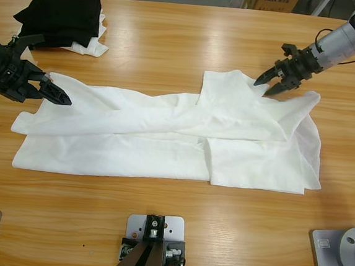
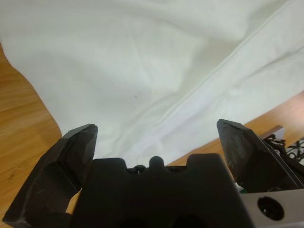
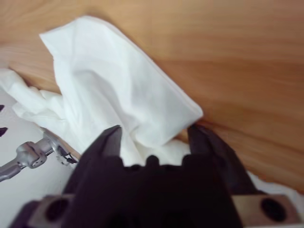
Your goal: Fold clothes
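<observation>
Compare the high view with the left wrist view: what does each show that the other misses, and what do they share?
Only the high view shows the whole spread white T-shirt, the black garment folded at the table's far corner on something white, and the right gripper, jaws open, at the shirt's far edge. Only the left wrist view shows, close up, a hem or seam line running across the fabric between the jaws. Both show the left gripper open over the shirt's edge, holding nothing, and the wooden table.
</observation>
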